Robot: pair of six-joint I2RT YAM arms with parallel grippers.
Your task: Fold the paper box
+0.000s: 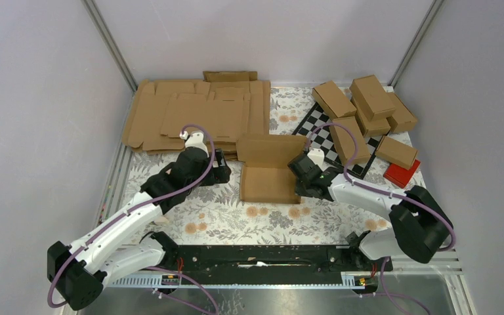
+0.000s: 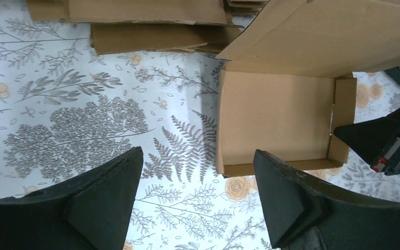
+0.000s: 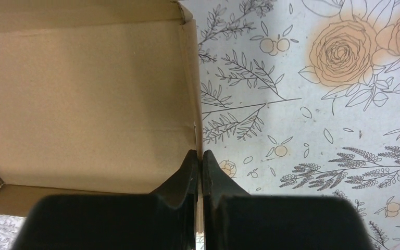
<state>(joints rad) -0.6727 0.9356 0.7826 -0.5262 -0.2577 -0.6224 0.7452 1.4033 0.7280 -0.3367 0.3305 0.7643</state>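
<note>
Pinching the right side wall of the paper box (image 1: 267,174) is the right gripper (image 1: 300,178). In the right wrist view its fingers (image 3: 190,172) are closed flat on the thin cardboard edge, with the box floor (image 3: 83,94) to their left.

The box sits about mid-table (image 1: 223,220) on the floral cloth. It is an open tray with low walls up on the left, near and right sides, and a wide flap tilted up along the far side. The far flap leans over the tray in the left wrist view (image 2: 276,120).

The left gripper (image 1: 222,167) is just beside the box's left wall, spread wide with nothing in it — through its wrist camera (image 2: 198,156) the cloth and the box's near left corner show between the two fingers. It does not touch the cloth.

Other items:
- A stack of flat cardboard sheets (image 1: 197,115) is at the far left corner, its near edge close to the box's raised flap.
- A cluster of closed brown cartons (image 1: 367,105) is at the far right corner, partly on a checkered mat (image 1: 321,131).
- A small red box (image 1: 401,174) is near the right edge.
</note>
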